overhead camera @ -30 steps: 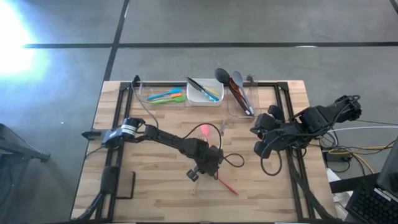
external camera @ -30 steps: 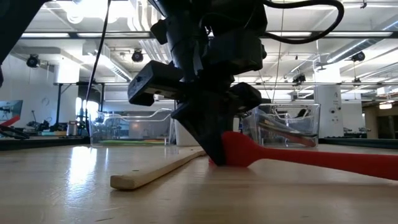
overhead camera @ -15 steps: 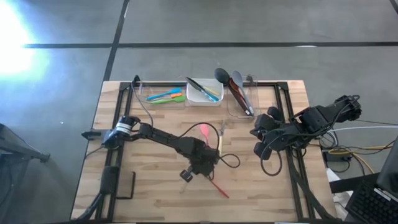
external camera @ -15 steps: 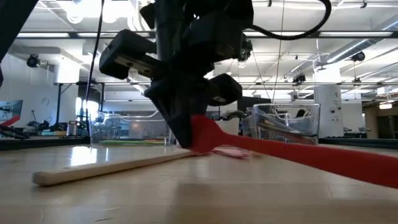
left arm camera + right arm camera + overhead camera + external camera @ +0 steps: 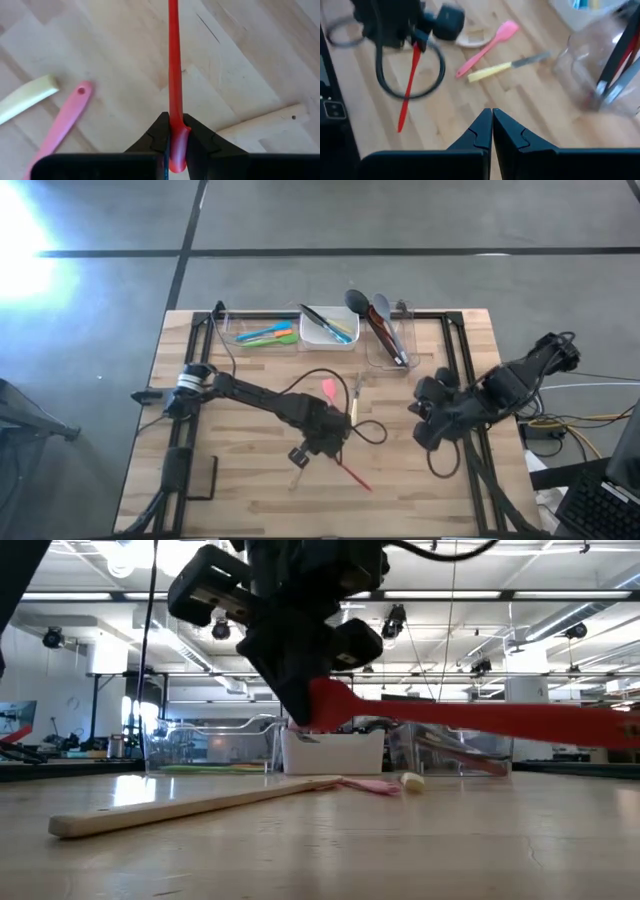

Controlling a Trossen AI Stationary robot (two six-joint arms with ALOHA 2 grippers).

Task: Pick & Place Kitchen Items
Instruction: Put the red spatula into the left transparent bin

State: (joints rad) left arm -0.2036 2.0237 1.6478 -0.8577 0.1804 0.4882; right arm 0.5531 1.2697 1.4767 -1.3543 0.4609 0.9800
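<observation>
A red long-handled utensil [image 5: 355, 477] hangs above the middle of the table, and my left gripper [image 5: 175, 125] is shut on it. Below and beside it lie a pink spatula [image 5: 328, 390], a yellow-handled knife [image 5: 495, 70] and a wooden stick [image 5: 190, 805], all flat on the wood. My right gripper [image 5: 492, 117] hovers shut over the table's right part, holding nothing. My left gripper pinches the red utensil's thicker end [image 5: 176, 135] between its two fingers. The fingers come steeply from above. The slim shaft [image 5: 480, 720] sticks out toward the table's near right, about level and clear of the table.
Along the far edge stand a clear tub [image 5: 262, 332] with teal, orange and green utensils, a white tub [image 5: 330, 335] and a clear tub [image 5: 388, 340] holding a black ladle and spoons. A black frame [image 5: 460, 370] and cables run along the table's sides.
My left gripper has risen with the red utensil. Its free end has come off the table, and it now hangs about level. The wooden stick's near end has slid toward the table's left. My right gripper has shifted a little toward the near edge and rolled.
</observation>
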